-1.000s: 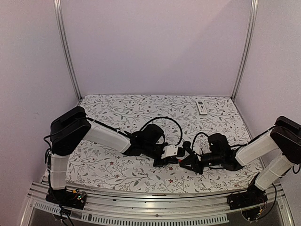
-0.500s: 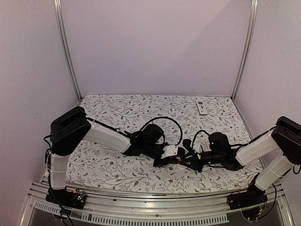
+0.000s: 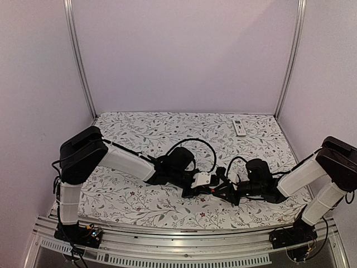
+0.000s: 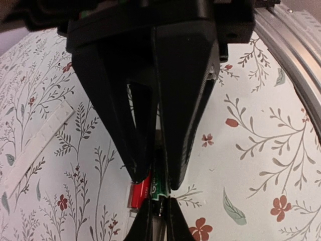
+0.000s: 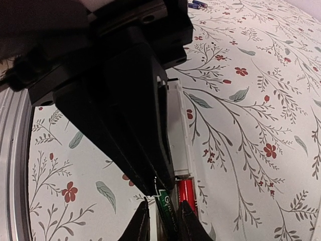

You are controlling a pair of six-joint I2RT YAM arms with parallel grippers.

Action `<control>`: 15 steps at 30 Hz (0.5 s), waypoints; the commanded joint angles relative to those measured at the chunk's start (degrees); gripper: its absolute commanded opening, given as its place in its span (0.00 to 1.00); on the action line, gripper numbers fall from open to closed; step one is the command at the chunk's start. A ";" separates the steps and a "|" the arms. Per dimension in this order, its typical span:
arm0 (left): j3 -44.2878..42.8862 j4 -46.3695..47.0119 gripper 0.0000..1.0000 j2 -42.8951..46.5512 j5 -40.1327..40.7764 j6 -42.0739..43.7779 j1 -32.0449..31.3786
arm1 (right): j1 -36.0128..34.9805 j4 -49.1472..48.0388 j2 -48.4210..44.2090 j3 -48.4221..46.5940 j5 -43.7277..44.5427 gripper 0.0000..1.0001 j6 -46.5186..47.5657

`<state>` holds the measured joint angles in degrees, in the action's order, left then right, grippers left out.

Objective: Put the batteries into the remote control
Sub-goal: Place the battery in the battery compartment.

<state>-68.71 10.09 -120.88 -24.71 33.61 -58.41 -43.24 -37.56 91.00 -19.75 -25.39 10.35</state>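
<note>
A white remote control [image 5: 179, 130] lies on the flowered cloth with its battery bay open. One red battery [image 5: 186, 193] [image 4: 139, 195] sits in the bay. A green-and-black battery [image 4: 159, 190] [image 5: 168, 206] stands beside it at the bay's edge. My left gripper [image 4: 156, 181] is shut on this battery's green end. My right gripper [image 5: 159, 185] meets it head-on, and its fingers [image 4: 143, 226] are still closing on the dark end. Seen from above, both grippers touch tips at mid-table [image 3: 218, 191] and hide the remote.
A second white remote [image 3: 240, 127] lies at the back right. A long white strip [image 4: 35, 145] lies flat on the cloth left of my left gripper. Two blue batteries [image 5: 198, 4] lie far off. The metal rail [image 4: 296, 50] runs along the near edge.
The right arm has slid a little to the left, closing onto the left gripper's tips. The left arm has stayed put.
</note>
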 commanded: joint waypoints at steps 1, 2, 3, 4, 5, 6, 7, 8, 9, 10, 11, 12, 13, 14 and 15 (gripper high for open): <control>1.56 -5.28 0.01 -2.34 1.62 -0.59 0.87 | -0.37 -0.76 0.38 1.49 0.35 0.19 0.84; 1.62 -5.19 0.01 -2.34 1.72 -0.61 0.91 | -0.42 -0.72 0.33 1.61 0.26 0.19 0.86; 1.64 -5.07 0.01 -2.34 1.80 -0.56 0.90 | -0.44 -0.68 0.25 1.80 0.25 0.18 0.76; 1.71 -4.77 0.01 -2.28 1.89 -0.61 0.85 | -0.49 -0.74 0.37 1.94 0.25 0.18 0.61; 1.84 -4.36 0.01 -2.18 2.04 -0.76 0.85 | -0.52 -0.82 0.64 1.99 0.32 0.17 0.56; 2.09 -3.78 0.01 -2.05 2.08 -0.89 0.88 | -0.53 -0.91 0.86 1.92 0.34 0.17 0.55; 2.35 -3.19 0.01 -1.88 2.04 -1.07 0.87 | -0.53 -0.93 1.20 1.78 0.40 0.17 0.55; 2.49 -2.67 0.02 -1.68 1.99 -1.16 0.85 | -0.53 -0.93 1.53 1.63 0.69 0.17 0.59; 2.55 -2.38 0.02 -1.57 1.82 -1.25 0.84 | -0.53 -0.85 2.02 1.48 0.89 0.17 0.58; 2.42 -2.28 0.03 -1.55 1.70 -1.34 0.90 | -0.54 -0.85 2.28 1.39 0.94 0.16 0.55; 2.29 -2.27 0.03 -1.55 1.74 -1.41 0.93 | -0.53 -0.89 2.32 1.37 0.83 0.16 0.71; 2.25 -2.20 0.03 -1.55 1.81 -1.46 0.89 | -0.53 -0.81 2.41 1.38 0.74 0.16 0.83; 2.20 -1.99 0.04 -1.55 1.90 -1.49 0.85 | -0.58 -0.78 2.42 1.36 0.62 0.15 0.89; 2.26 -1.81 0.04 -1.55 1.98 -1.54 0.86 | -0.53 -0.68 2.36 1.42 0.53 0.14 0.96; 2.26 -1.63 0.05 -1.55 2.10 -1.53 0.85 | -0.53 -0.60 2.34 1.48 0.47 0.14 1.06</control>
<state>-68.16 11.40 -120.88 -24.71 32.84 -58.39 -43.33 -39.92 92.01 -18.98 -25.23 10.61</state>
